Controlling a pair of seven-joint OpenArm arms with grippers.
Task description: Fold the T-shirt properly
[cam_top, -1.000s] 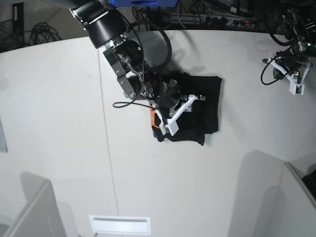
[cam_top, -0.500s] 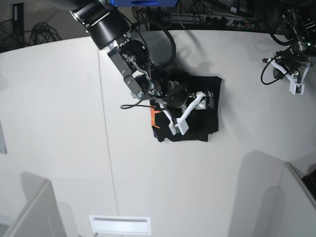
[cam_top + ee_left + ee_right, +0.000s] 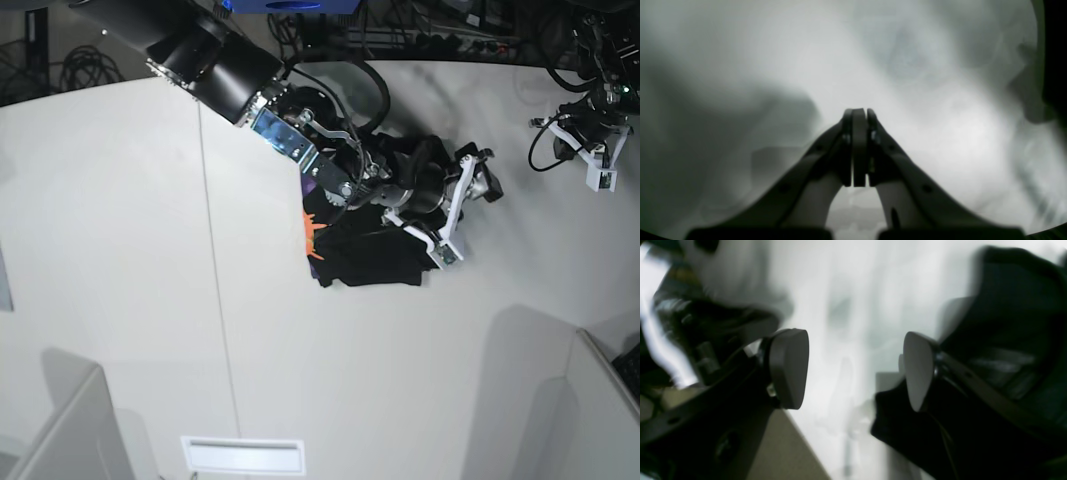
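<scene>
Right hand (image 3: pixel 462 205) swung across the shirt (image 3: pixel 368 262) to its far edge, fingers spread, prob just let go. Left hand (image 3: pixel 600 160) pressed together, parked well away.

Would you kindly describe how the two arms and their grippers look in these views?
The right arm is glossy black with silver brackets and black cables; its right gripper has black jaws with grey rounded pads. The left gripper is also black, with a looping black cable.
</scene>
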